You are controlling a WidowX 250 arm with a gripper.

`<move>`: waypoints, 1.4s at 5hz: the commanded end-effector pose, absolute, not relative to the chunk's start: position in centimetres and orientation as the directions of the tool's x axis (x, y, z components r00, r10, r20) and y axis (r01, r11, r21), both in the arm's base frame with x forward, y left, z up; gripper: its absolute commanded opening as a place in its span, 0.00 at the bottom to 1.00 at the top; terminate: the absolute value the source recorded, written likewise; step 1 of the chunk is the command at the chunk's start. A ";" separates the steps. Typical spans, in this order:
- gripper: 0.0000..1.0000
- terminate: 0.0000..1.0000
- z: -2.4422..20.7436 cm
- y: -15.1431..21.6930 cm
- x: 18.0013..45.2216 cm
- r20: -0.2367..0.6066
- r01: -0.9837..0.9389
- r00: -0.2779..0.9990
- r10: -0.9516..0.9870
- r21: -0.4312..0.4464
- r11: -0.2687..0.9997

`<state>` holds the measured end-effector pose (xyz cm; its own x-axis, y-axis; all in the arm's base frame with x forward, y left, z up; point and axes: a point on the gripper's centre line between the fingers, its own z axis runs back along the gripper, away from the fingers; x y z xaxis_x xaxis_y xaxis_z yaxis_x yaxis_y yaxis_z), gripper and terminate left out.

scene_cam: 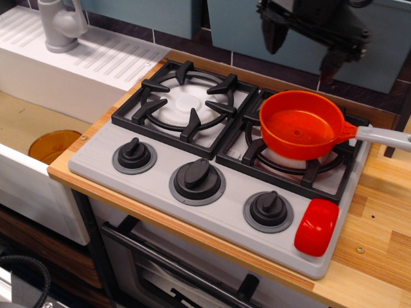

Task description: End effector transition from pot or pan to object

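Two black fingers (275,38) of the hand (305,46) hang spread wide apart at the top of the view, with nothing between them. The hand sits at about 12 o'clock from the pan (302,124), raised above it and touching nothing; only its lower part shows, the rest is cut off by the upper edge.

The pan rests on the right burner grate (257,151) of the toy stove (160,192), its grey handle (384,136) pointing toward 3 o'clock out over the wooden table (376,237). The pan holds nothing.

The red block (316,226) lies on the stove's grey front panel at the right end, at about 6 o'clock from the pan and well apart from the hand. It sits just beside the rightmost knob (268,210), at that knob's 3 o'clock. Two more knobs, the middle one (197,181) and the left one (134,155), stand in line toward 9 o'clock.

The left grate (186,102) is bare. At 9 o'clock from the stove an orange bowl (54,145) lies in the sink (26,122), and a grey tap (60,24) stands at the top left.
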<state>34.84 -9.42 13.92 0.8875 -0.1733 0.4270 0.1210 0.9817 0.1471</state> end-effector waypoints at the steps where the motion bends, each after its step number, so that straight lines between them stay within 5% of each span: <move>1: 1.00 0.00 14.9 -13.0 32.3 0.492 0.086 0.859 -0.138 0.126 0.988; 7: 1.00 0.00 5.8 -14.8 26.5 0.571 0.120 0.801 -0.180 0.141 0.983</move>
